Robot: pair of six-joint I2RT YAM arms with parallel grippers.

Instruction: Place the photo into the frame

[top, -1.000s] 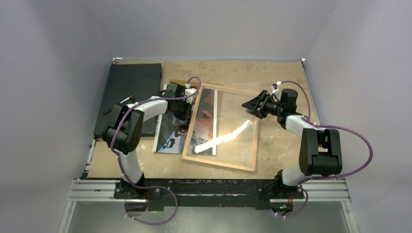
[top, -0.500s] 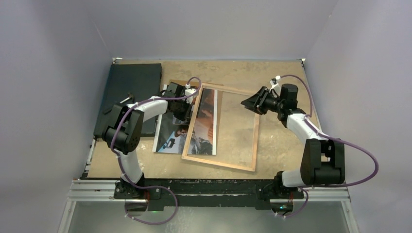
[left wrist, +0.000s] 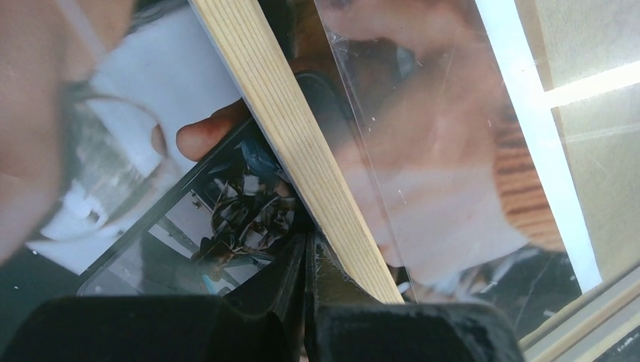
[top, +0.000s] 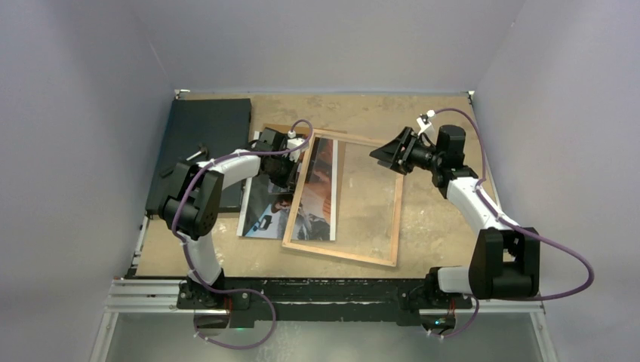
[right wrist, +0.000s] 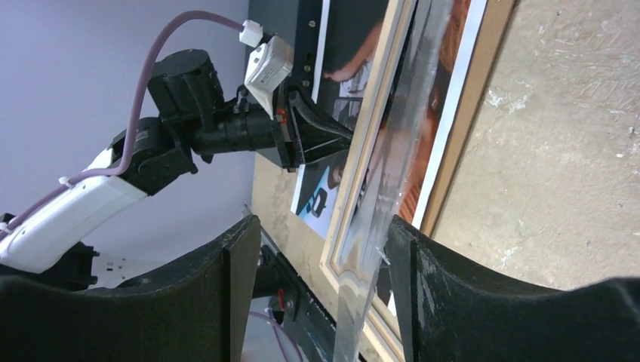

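Glossy, dark, white-bordered rectangular photo lies flat on the tan table, partly under the thin wooden-backed frame. The left gripper, fingers together, rests on it beside the rail. The right gripper, jaws apart, has risen, tipping the clear pane up, which likely opens room for sliding the print in.

Top view: fixed above and behind me, looked down over the whole table. Left wrist: very near, faced down on the frame. Right wrist: farther off, looked across the same rail toward my left arm.
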